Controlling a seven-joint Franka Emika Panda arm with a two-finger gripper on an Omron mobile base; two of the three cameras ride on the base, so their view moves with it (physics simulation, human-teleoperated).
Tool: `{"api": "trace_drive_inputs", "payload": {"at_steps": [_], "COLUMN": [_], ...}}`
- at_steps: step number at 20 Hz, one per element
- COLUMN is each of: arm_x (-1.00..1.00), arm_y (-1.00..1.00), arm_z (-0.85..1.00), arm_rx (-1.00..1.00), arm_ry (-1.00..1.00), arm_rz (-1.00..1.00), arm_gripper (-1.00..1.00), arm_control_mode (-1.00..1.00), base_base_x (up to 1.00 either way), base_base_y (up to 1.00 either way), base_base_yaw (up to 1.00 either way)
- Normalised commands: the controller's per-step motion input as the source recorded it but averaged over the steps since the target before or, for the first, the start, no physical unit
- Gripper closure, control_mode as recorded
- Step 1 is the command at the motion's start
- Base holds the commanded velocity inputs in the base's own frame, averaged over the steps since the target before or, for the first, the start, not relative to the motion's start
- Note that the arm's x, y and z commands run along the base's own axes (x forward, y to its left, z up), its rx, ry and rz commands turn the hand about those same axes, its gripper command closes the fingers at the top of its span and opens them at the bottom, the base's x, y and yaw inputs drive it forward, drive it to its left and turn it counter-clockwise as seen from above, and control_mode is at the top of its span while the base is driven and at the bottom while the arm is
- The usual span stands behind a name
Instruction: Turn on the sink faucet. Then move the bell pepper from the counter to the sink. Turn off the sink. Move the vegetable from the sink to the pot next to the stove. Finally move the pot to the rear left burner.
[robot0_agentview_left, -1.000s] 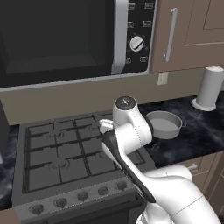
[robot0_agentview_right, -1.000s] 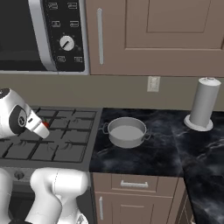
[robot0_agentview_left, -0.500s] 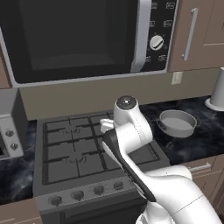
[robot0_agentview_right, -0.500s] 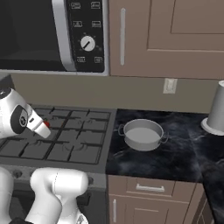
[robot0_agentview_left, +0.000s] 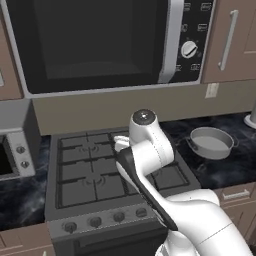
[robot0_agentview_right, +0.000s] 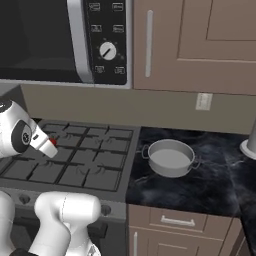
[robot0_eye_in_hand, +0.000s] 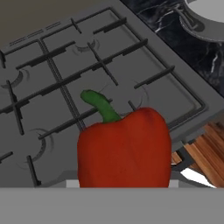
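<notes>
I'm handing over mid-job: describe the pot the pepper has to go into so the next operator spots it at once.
Find the stove under the microwave; the black veined counter starts at its right edge. The pot sits there, close beside the stove: a shallow round grey pan with two small side handles, nothing inside it.

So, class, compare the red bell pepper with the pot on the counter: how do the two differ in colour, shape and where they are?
The bell pepper is bright red with a green stem; the pot is plain grey metal. The bell pepper is lumpy and solid; the pot is round, open-topped and empty, with side handles. The bell pepper hangs above the stove grates, close before the hand camera; the pot sits on the black counter beside the stove.
</notes>
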Motion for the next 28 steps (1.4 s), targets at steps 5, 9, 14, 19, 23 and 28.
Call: {"api": "trace_drive_inputs", "payload": {"at_steps": [5,9,14,19,23,28], "arm_x": [0.0,0.0,0.0,0.0,0.0,0.0], "arm_y": [0.0,0.0,0.0,0.0,-0.4,-0.68], "arm_z": [0.0,0.0,0.0,0.0,-0.05,-0.06], "arm_rx": [0.0,0.0,0.0,0.0,0.0,0.0], "arm_ry": [0.0,0.0,0.0,0.0,0.02,0.07], "arm_rz": [0.0,0.0,0.0,0.0,0.0,-0.03], "arm_gripper": [1.0,1.0,1.0,1.0,1.0,1.0], "arm_control_mode": [1.0,1.0,1.0,1.0,-1.0,-1.0], "base_base_x": [0.42,0.22,0.0,0.0,0.0,0.0], "base_base_y": [-0.06,-0.03,0.0,-0.11,-0.1,0.0], "base_base_yaw": [0.15,0.09,0.0,0.0,0.0,0.0]}}
